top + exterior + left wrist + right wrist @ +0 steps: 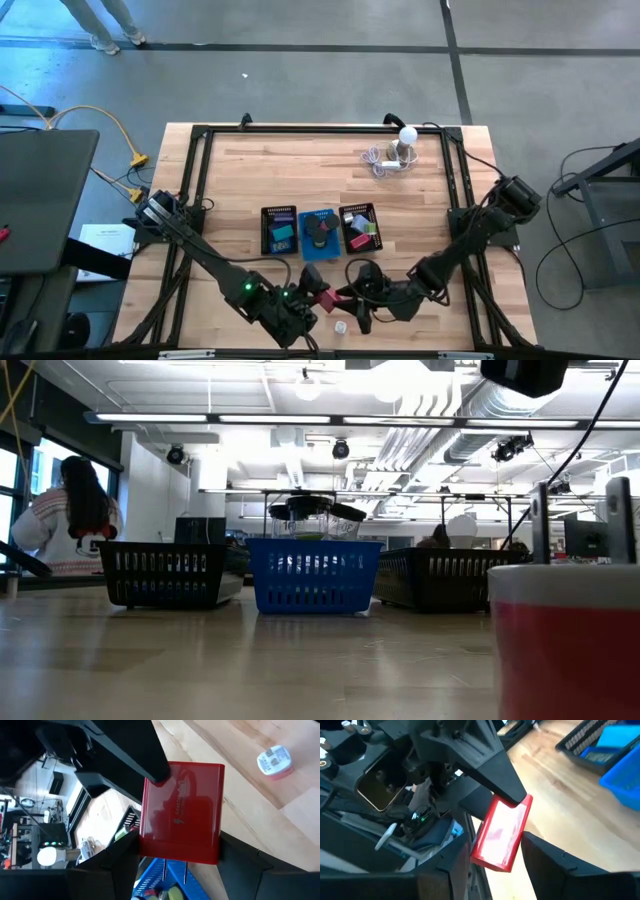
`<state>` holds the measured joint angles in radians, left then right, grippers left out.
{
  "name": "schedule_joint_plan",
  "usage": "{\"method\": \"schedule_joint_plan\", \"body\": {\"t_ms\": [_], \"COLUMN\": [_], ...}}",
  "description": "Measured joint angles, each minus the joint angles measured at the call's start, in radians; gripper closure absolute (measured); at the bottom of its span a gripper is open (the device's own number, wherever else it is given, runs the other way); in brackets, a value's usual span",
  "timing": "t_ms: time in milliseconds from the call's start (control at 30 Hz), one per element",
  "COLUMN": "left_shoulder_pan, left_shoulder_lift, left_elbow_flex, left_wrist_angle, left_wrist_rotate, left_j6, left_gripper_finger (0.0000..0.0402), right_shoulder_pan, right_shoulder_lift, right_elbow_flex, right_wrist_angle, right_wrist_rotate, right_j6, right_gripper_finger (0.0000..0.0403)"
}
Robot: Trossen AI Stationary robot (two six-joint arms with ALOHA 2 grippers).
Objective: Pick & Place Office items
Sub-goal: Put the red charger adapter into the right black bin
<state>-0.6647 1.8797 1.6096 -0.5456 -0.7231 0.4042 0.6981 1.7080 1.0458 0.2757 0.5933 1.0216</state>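
The left gripper's jaws are clamped on one red block (182, 812), the right gripper's are still open: left gripper (312, 297) and right gripper (345, 293) are met above the table (300, 170).

Two dark, angular arms — matte black links, a green light on the left arm (248, 288).

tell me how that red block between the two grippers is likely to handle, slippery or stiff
The red block looks like a rigid, flat-sided box with a glossy face showing reflections, so it is probably stiff but somewhat slippery. The left gripper appears closed on it, the right gripper not yet, and the flat faces should help the grip.
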Motion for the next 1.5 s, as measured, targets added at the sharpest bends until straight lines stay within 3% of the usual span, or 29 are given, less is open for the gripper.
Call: {"method": "schedule_joint_plan", "body": {"t_ms": [500,800,1100,1500], "left_shoulder_pan": [-0.001,-0.001,0.001,0.013], "left_shoulder_lift": [0.000,0.000,0.000,-0.002], "left_elbow_flex": [-0.002,-0.002,-0.002,-0.002], "left_wrist_angle": [-0.002,0.002,0.004,0.003], "left_wrist_rotate": [0.005,0.013,0.016,0.058], "left_j6": [0.013,0.043,0.076,0.091], "left_gripper_finger": [0.0184,0.0184,0.0184,0.0184], "right_shoulder_pan": [-0.033,-0.034,-0.040,-0.084], "right_shoulder_lift": [0.033,0.034,0.034,0.035], "right_elbow_flex": [-0.001,-0.002,-0.002,-0.002], "right_wrist_angle": [0.067,0.066,0.066,0.068], "right_wrist_rotate": [-0.135,-0.156,-0.167,-0.266], "right_j6": [-0.002,-0.015,-0.032,-0.048], "right_gripper_finger": [0.0240,0.0275,0.0272,0.0255]}}
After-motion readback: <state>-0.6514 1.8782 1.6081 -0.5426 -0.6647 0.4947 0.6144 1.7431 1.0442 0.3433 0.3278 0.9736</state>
